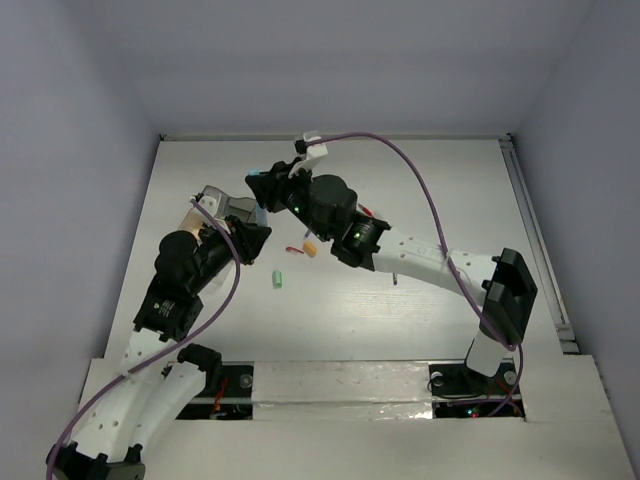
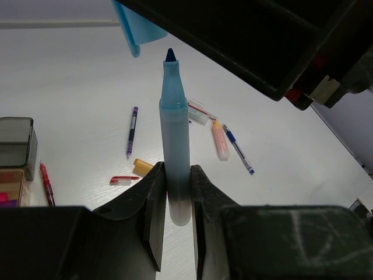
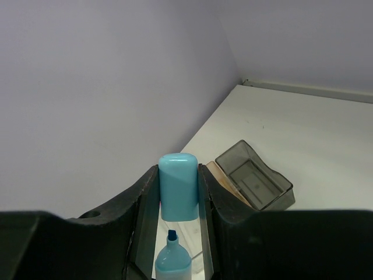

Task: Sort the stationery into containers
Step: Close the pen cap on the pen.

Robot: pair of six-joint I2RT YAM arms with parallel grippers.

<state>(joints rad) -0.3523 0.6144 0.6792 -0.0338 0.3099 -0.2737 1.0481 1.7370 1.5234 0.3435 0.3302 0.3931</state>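
Left wrist view: my left gripper [image 2: 176, 195] pinches the lower barrel of the pale-blue highlighter [image 2: 175, 134], held upright above the table with its dark tip bare.
Right wrist view: my right gripper [image 3: 178, 182] has its fingers clamped on the sides of the blue cap [image 3: 179, 188], mouth down, just above the tip and apart from it.
Step in hand: recapping the highlighter before it is sorted, as I judge it.
Doing it well: I would square the cap's mouth over the tip and bring the two into one line. Then I would close the gap slowly and press straight along the barrel, with the left pinch firm so the barrel cannot slide. The wrists are crowded, so sideways corrections should be small.
Loose stationery: purple pen [image 2: 132, 131], peach highlighter [image 2: 220, 140], blue pen [image 2: 239, 150], orange piece [image 2: 141, 167] and red pen [image 2: 45, 184] lie scattered below.
Containers: grey compartment [image 2: 16, 146] with a tan part [image 2: 11, 185] beside it, at the table's left.
Surface: white table [image 1: 400, 320], matte, faintly grained.
Room: pale lilac walls [image 1: 350, 60] close around it.
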